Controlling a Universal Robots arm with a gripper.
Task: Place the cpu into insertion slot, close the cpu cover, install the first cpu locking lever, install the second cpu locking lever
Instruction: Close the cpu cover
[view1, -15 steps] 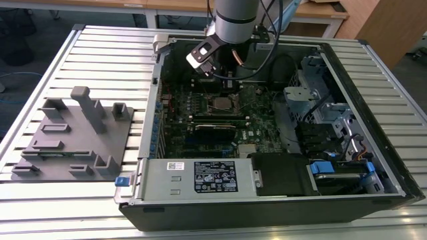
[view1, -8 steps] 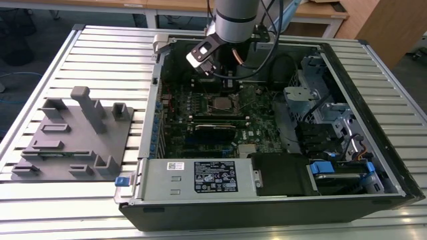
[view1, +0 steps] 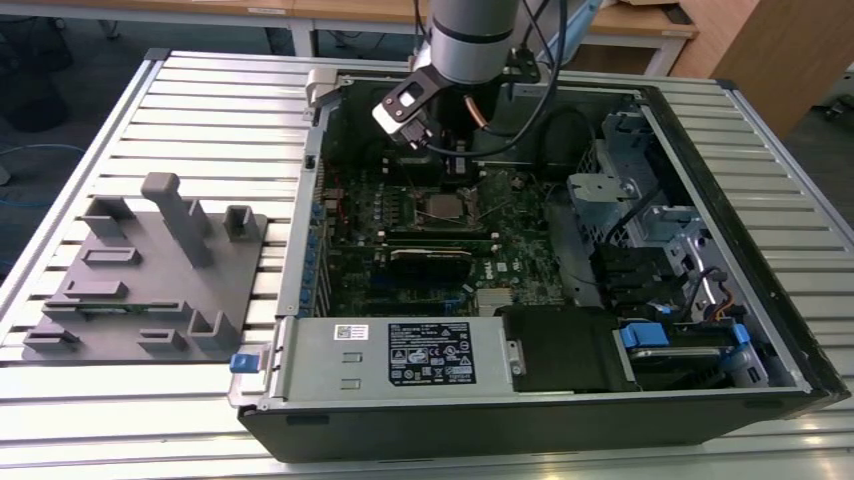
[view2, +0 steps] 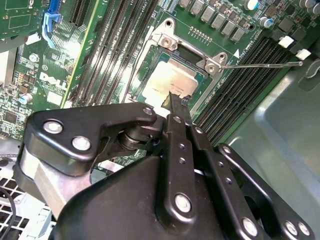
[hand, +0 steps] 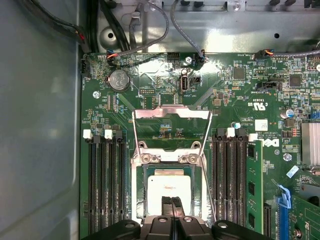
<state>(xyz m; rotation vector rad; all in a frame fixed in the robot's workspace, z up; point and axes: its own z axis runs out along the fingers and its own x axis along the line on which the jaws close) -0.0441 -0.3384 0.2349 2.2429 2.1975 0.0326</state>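
The cpu (hand: 170, 186), a silver-grey square, lies flat in the insertion slot (hand: 141, 200) on the green board; both also show in the second wrist view, cpu (view2: 167, 79) in slot (view2: 150, 50). The cpu cover (hand: 170, 114) is swung back on its hinge, away from the slot, with bare board showing through its cut-out. Thin wire locking levers (hand: 206, 150) (view2: 265, 64) stand free beside the slot. My gripper (hand: 172, 206) is shut with nothing in it, its black tips (view2: 177, 100) just over the cpu's edge. From outside, the gripper (view1: 458, 165) hangs inside the case above the slot (view1: 441, 206).
Long black memory slots (hand: 105, 185) flank the socket on both sides, one holding a green module (hand: 252, 190). Cables (hand: 150, 30) run along the case wall. A power supply (view1: 400, 352) and drive bays (view1: 667, 250) fill the open case. A grey fixture (view1: 147, 270) sits at the exterior view's left.
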